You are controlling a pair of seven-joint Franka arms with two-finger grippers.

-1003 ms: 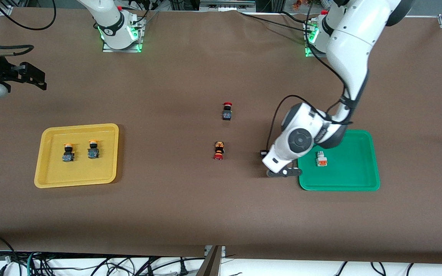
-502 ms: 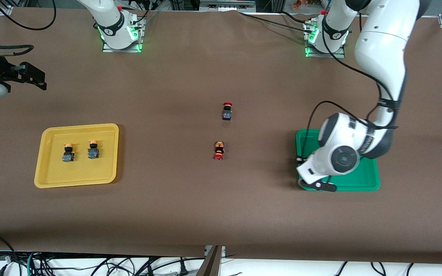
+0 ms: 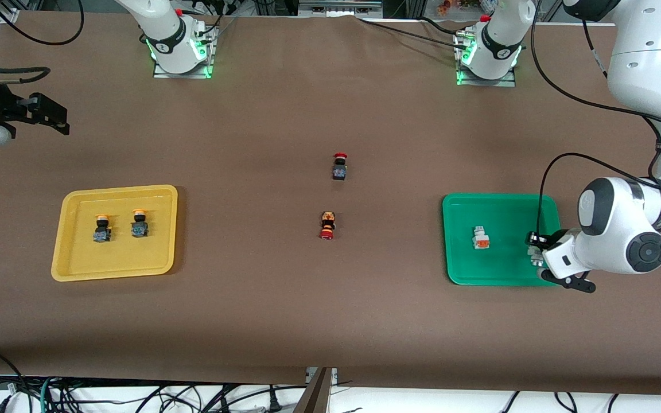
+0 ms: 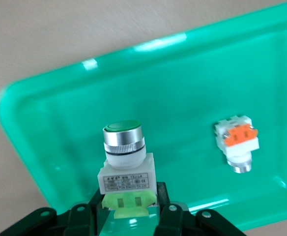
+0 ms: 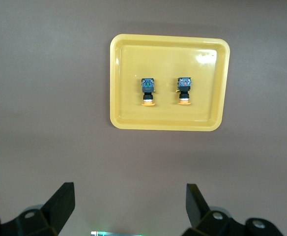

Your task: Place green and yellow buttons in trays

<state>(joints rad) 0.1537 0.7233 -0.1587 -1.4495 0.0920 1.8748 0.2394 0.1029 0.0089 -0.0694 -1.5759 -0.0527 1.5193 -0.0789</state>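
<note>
Since the earlier pictures my left gripper [image 3: 537, 256] has swung to the green tray's [image 3: 461, 269] left-arm edge, clamping the green-tipped switch [image 4: 126, 156]; its label is unreadable. Right gripper [image 5: 129, 204] waits, spread wide.

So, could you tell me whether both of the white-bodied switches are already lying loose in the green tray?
No: only the orange-tipped switch lies in the green tray; the left gripper holds the green-capped switch over it.

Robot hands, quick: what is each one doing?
Left hand: closed on the green-tipped button, over the green tray.
Right hand: open, empty, waiting high above the table.
</note>
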